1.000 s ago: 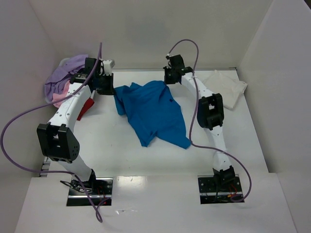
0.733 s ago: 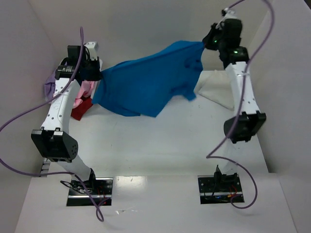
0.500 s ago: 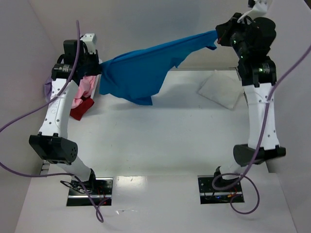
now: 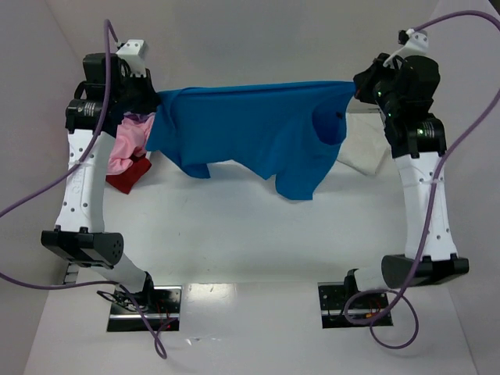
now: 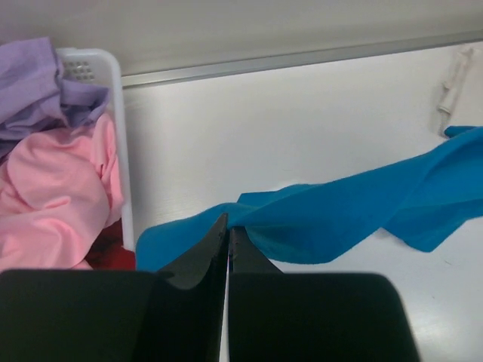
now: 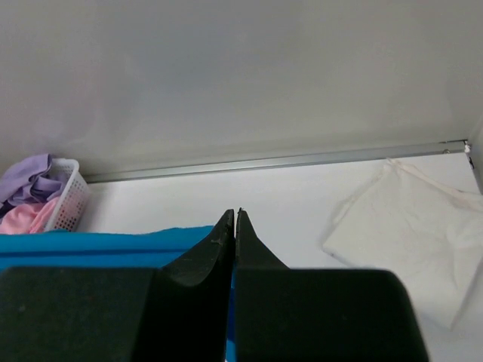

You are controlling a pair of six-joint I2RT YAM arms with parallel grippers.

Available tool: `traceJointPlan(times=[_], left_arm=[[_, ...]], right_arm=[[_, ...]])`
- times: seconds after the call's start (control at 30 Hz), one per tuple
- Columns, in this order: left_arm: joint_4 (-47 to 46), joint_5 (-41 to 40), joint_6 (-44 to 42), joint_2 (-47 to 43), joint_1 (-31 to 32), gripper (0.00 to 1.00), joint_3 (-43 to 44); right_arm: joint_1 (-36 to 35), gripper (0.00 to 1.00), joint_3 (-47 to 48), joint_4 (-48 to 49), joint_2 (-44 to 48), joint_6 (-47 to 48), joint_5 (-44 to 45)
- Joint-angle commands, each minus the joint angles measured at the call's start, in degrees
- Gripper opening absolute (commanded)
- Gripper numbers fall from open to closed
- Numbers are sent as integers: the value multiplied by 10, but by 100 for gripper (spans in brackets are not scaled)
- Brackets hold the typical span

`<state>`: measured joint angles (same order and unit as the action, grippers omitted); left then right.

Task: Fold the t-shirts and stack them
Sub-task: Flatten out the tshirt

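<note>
We see the bright blue t-shirt stretched broadside in the air between the two arms, above the far half of the surface. The left pincer, raised near the far left corner, is pressed together on one end of the cloth. In the left wrist view its fingertips meet with a fold of blue caught between them. The right pincer, raised near the far right corner, likewise pinches the opposite end. The shirt's top edge runs almost level from one pincer to the other, and the rest hangs in uneven lobes, lowest right of centre. We cannot tell whether that lobe touches the surface. A white t-shirt lies folded flat at the far right corner, partly hidden from above by the blue one. At the far left edge stands a white basket holding a lavender t-shirt and a pink t-shirt. A dark red t-shirt shows just below the pink one.
</note>
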<state>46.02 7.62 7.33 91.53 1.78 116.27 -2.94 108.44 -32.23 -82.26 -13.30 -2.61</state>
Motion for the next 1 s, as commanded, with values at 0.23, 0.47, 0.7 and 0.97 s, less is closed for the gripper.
traceJointPlan(times=[0.23, 0.47, 0.7, 0.97], left_arm=[[36, 122, -69, 3, 22, 0, -70], [36, 70, -87, 15, 125, 1, -196], [24, 37, -76, 64, 146, 10, -229], [23, -62, -59, 80, 140, 0, -189]], right_arm=[[22, 0, -277, -15, 214, -62, -10], [22, 1, -380, -49, 248, -81, 55], [22, 1, -386, -34, 215, -86, 112], [22, 1, -374, -8, 169, -86, 118]])
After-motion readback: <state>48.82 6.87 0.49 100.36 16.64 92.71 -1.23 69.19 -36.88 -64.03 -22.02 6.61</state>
